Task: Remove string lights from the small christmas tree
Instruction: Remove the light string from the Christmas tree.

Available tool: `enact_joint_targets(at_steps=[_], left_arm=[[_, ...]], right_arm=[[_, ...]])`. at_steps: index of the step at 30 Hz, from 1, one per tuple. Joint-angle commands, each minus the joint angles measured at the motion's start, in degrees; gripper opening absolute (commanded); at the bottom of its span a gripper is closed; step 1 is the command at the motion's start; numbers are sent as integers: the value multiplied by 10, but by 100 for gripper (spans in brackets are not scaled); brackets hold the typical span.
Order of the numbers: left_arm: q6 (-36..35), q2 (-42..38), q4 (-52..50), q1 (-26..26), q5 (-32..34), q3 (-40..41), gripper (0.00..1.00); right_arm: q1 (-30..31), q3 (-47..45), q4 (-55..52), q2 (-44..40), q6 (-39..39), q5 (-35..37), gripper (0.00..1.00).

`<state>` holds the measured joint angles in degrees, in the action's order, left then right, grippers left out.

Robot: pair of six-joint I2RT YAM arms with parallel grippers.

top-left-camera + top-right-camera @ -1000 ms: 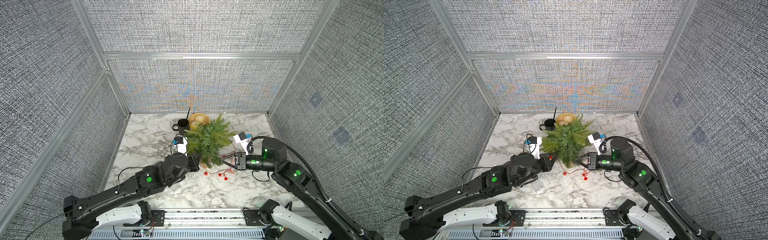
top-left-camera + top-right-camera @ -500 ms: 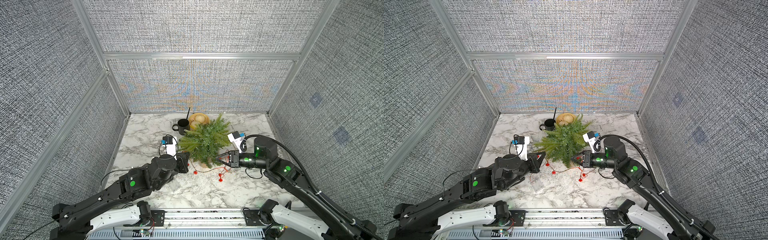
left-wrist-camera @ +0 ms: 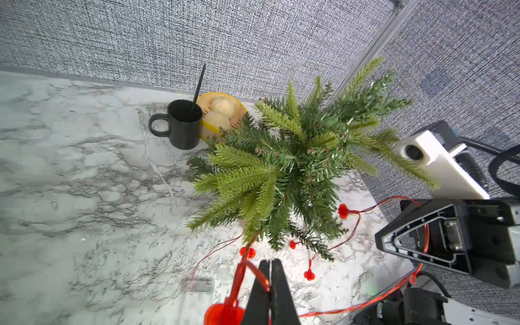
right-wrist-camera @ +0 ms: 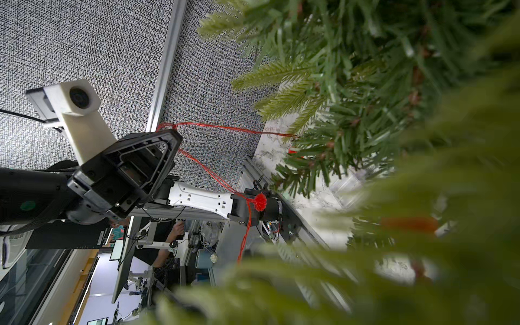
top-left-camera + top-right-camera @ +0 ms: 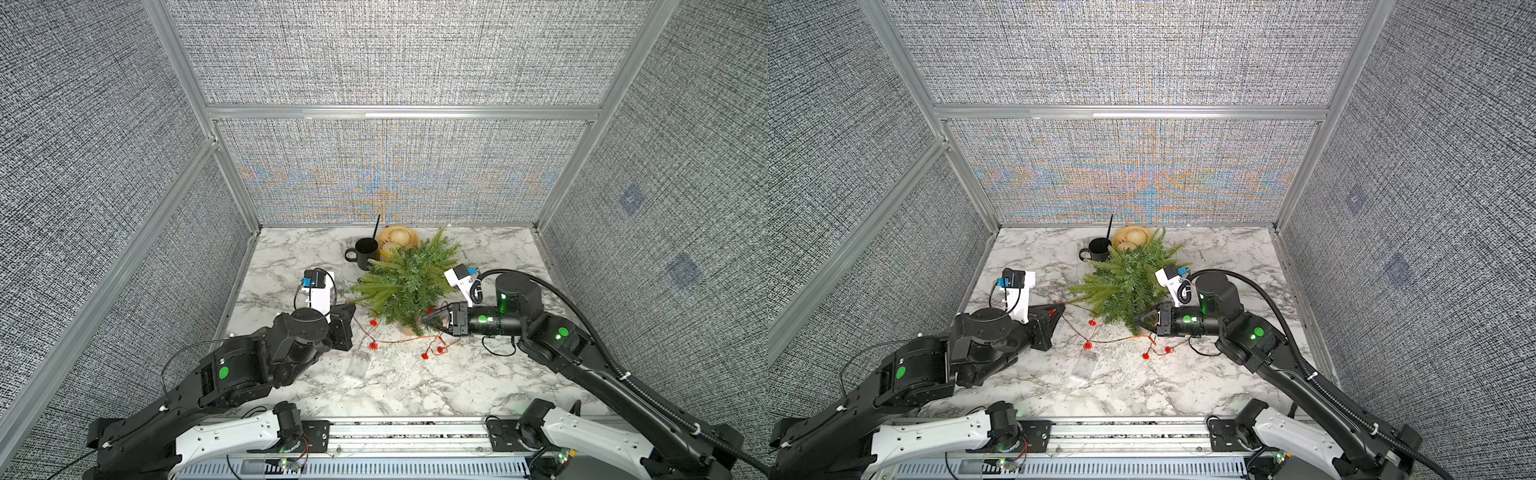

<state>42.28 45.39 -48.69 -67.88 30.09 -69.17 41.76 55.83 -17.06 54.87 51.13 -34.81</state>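
We saw the left gripper (image 3: 270, 264) pinching the coppery-red, red-bulbed string lights (image 5: 373, 345) trailing from the small green needle-frond christmas tree (image 5: 409, 282); fronds hid what the closed right gripper (image 5: 424, 320) held, if anything.

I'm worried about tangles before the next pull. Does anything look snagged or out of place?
Yes. The string lights loop around the right gripper, whose tip sits among the lower fronds of the small christmas tree; the left gripper is shut on another strand.

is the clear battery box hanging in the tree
No, the battery box lies flat on the marble table, in front of the small christmas tree.
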Motion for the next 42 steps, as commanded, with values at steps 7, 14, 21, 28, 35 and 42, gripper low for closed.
enact_joint_targets(at_steps=[7, 14, 21, 28, 35, 42], left_arm=[[-85, 18, -66, 0, 65, -65, 0], [-147, 62, -100, 0, 54, -151, 0], [-150, 81, -129, 1, 55, -177, 0], [-107, 107, -205, 0, -29, -170, 0], [-15, 94, -223, 0, -85, -85, 0], [28, 88, -82, 0, -208, 58, 0]], right_arm=[[9, 7, 30, 21, 5, 5, 0], [12, 28, 23, 13, 0, 20, 0], [12, 28, 15, 9, -4, 21, 0], [13, 21, -31, -22, -19, 54, 0], [12, 8, -96, -65, -29, 87, 0], [13, -20, -177, -112, -34, 134, 0]])
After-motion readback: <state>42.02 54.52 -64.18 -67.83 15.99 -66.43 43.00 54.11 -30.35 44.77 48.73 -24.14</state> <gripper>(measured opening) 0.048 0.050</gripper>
